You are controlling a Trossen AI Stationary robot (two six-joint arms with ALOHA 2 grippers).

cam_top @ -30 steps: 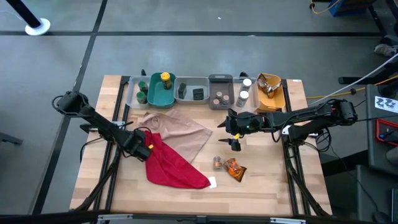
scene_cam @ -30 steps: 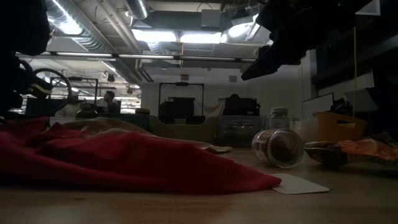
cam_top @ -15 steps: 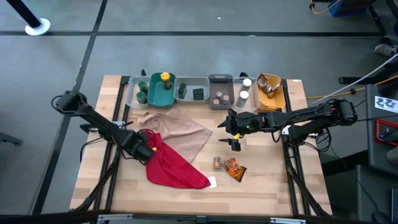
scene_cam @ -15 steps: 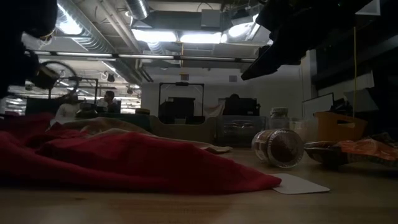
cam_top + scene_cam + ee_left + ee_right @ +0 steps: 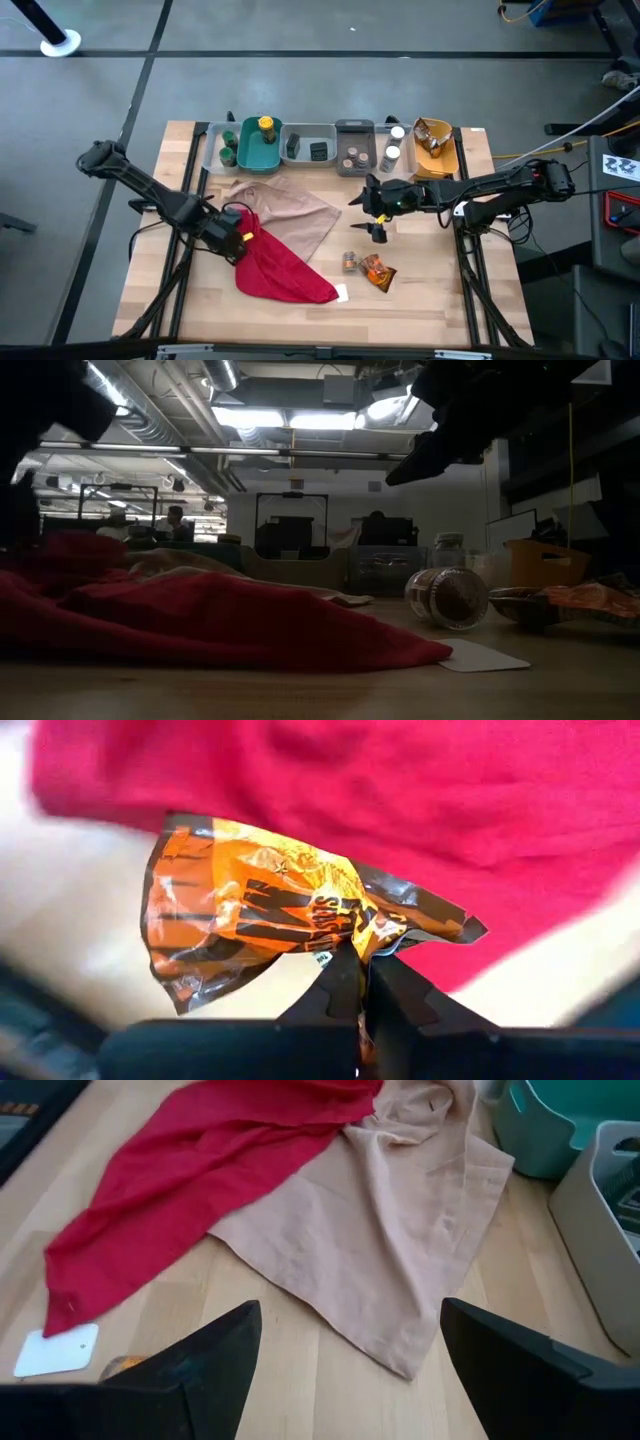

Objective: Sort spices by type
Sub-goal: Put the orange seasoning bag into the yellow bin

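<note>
Orange crinkly packet (image 5: pixel 270 935) is pinched in the left hand (image 5: pixel 362 982) over the red cloth (image 5: pixel 280 270); the right hand (image 5: pixel 345 1370) hangs spread mid-counter.

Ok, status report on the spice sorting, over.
Left gripper shut on orange packet by red cloth. Right gripper open, hovering mid-table. Brown jar, another packet loose on table. Nothing blocking.

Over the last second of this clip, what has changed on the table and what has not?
The left gripper closed on an orange-brown crinkly packet at the red cloth, and its arm rose slightly. The right gripper stayed open, hovering mid-table. The tan cloth, the small brown jar and the other orange packet beside it did not move.
</note>
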